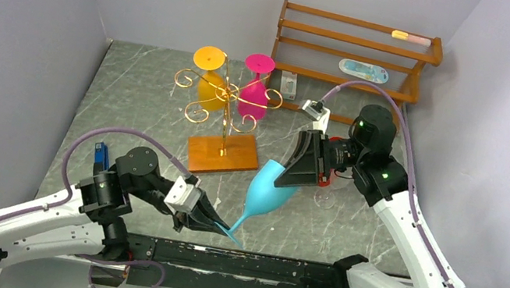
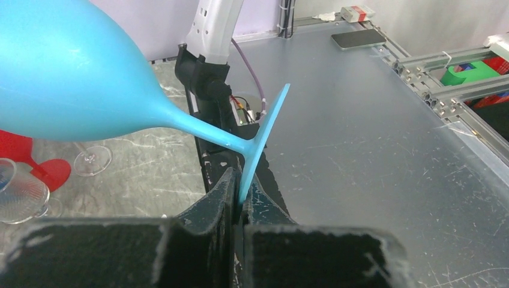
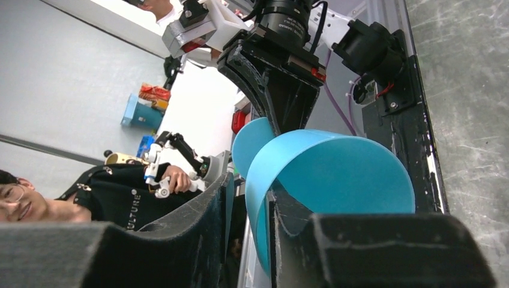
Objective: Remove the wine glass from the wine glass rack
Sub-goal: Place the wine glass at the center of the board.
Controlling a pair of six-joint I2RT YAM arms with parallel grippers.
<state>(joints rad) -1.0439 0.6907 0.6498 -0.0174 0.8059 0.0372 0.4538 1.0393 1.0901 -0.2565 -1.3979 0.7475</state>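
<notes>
The blue wine glass is off the rack and held tilted in the air between both arms. My left gripper is shut on the edge of its flat foot; the bowl points away. My right gripper straddles the bowl's rim, one finger inside touching the wall and the other outside with a gap, so it is open. The gold wire rack stands on its orange-brown base, with a yellow glass and a pink glass hanging from it.
A brown slatted wooden shelf stands at the back right with small items on it. A clear glass stands on the marble table under my right arm, also seen in the left wrist view. Grey walls enclose the table.
</notes>
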